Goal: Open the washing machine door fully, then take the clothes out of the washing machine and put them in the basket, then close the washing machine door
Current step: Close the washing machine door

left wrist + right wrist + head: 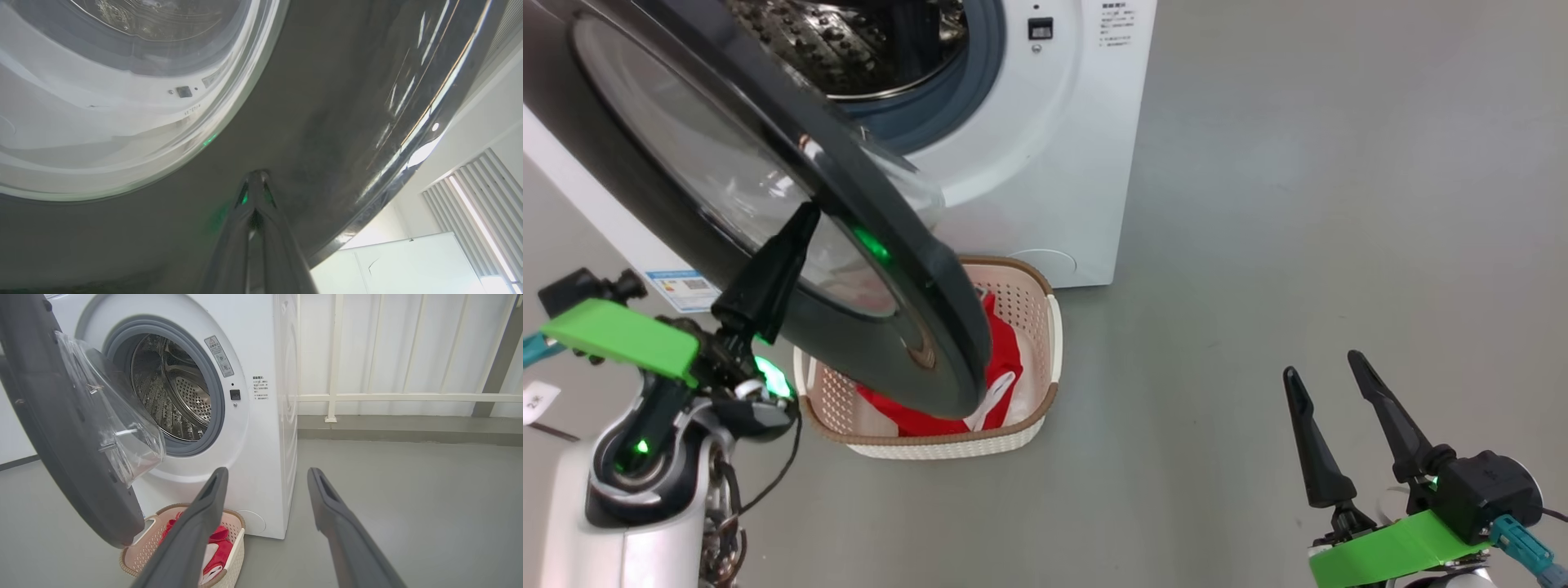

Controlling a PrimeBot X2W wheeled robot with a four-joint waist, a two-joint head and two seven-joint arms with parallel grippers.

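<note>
The washing machine door [915,269] stands partly open, its black rim and glass bowl swung out over the basket [947,445]. My left gripper [805,216] is shut, its tips pressed against the door's outer black rim [327,102], holding nothing. Red and white clothes [1009,355] lie in the cream basket in front of the white washing machine [1054,163]. In the right wrist view the steel drum [175,396] shows bare through the opening, beside the door [53,437], with the basket [235,555] and clothes [218,539] below. My right gripper [1327,367] is open and empty over the floor, far right of the basket.
Grey floor [1298,204] stretches to the right of the machine. A white railing [388,396] and a low kerb run along the wall behind it. A small white tag [539,400] is on my left arm's cable.
</note>
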